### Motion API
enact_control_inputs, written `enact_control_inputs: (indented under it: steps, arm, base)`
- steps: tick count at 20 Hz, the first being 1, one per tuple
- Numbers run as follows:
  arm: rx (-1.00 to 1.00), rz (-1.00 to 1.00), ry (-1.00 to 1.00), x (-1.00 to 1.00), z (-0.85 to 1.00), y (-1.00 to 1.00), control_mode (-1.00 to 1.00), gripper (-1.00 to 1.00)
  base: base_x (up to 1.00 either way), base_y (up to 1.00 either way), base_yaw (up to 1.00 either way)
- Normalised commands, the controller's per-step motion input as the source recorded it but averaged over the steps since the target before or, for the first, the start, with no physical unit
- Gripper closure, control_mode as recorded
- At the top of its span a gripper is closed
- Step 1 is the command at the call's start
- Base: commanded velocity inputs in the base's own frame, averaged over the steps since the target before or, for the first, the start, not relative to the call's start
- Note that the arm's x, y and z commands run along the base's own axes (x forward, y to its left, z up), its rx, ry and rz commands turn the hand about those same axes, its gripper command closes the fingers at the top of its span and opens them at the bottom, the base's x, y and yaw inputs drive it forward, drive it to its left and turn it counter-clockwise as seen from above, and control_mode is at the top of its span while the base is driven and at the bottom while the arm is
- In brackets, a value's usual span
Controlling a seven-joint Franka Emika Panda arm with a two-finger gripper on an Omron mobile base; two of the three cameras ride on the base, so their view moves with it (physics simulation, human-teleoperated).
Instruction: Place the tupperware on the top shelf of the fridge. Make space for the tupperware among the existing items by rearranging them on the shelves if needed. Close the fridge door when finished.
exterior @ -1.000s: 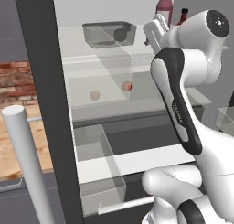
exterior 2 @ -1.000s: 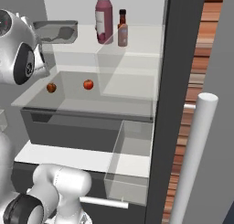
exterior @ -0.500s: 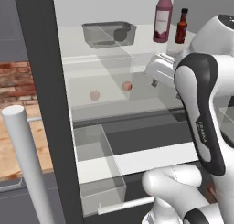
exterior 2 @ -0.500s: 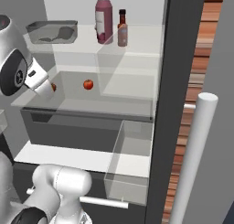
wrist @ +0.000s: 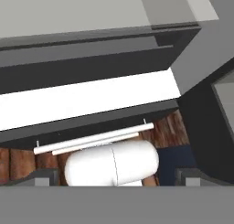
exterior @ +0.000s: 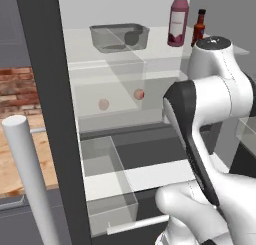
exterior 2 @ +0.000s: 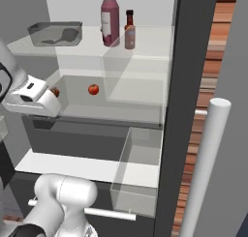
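Fridge (exterior 2: 191,62) stands open, white interior exposed. Tupperware (exterior: 119,37) (exterior 2: 54,33) – clear grey container with something dark inside – sits on the top shelf (exterior: 150,56) (exterior 2: 145,42) toward its left end, close to the front edge. Tall pinkish-red bottle (exterior: 178,20) (exterior 2: 110,19) and small brown sauce bottle (exterior: 198,29) (exterior 2: 129,31) stand upright toward the right part of the same shelf, just beside each other, well apart from the tupperware. One level down, two small red round fruits (exterior: 139,94) (exterior 2: 93,89) lie behind a clear panel, apart from each other. Fridge door (exterior: 47,114) (exterior 2: 227,134) is swung wide open, its white bar handle (exterior: 27,179) (exterior 2: 206,163) near the camera; a clear bin (exterior: 107,184) (exterior 2: 138,175) sits below.

Pincer (wrist: 116,178) – fingertips (wrist: 39,177) wide apart at the bottom corners of the hand view, nothing between them, empty. It points down over the white drawer handle (wrist: 91,141) and dark drawer fronts below the open compartment, clear of the shelf. Arm is pulled back from the fridge, the wrist block (exterior 2: 34,98) at the left of the right base view.
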Motion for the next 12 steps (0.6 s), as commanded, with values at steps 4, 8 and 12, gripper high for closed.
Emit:
enact_control_inputs:
  steps: [4,8,12]
  arm:
    - [0.00,0.07,0.00,-0.37,-0.22,-0.54,-1.00,-1.00]
    - [0.00,0.07,-0.16,-0.29,-0.46,-0.26,-1.00,-1.00]
    - [0.06,0.13,-0.27,0.00,-0.31,0.00,-1.00,-1.00]
  base:
    - [0.00,0.00,0.00]
    - [0.00,0.00,0.00]
    - [0.00,0.00,0.00]
